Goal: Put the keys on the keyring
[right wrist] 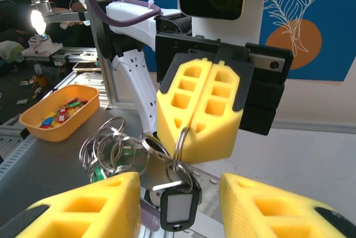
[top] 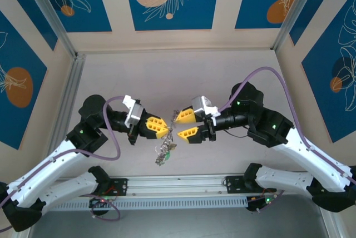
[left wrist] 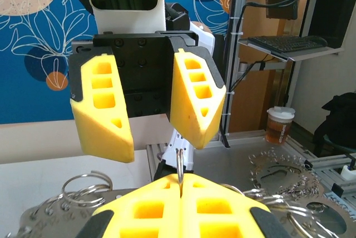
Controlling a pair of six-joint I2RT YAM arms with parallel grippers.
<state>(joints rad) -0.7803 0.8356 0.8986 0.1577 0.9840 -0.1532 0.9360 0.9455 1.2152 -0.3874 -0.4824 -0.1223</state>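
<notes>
Left gripper (top: pixel 165 129) clamping keyring (right wrist: pixel 179 140), tagged key (right wrist: pixel 179 207) dangling below it; right gripper (top: pixel 179 125) fingers standing apart. Best: closing right on the tagged key, left holding steady.

The two arms meet nose to nose above the middle of the desk (top: pixel 167 77), the left gripper (top: pixel 157 127) on the left and the right gripper (top: pixel 187 125) just beside it on the right. The keyring (left wrist: pixel 179 165) sits pinched in the left gripper's tips. The keys (right wrist: pixel 179 207) hang just beneath it, between the right gripper's spread fingers (right wrist: pixel 83 207). A cluster of rings (right wrist: pixel 111 149) dangles beside them, below both grippers. A tray (right wrist: pixel 58 110) stands well apart, beyond the desk's edge.
</notes>
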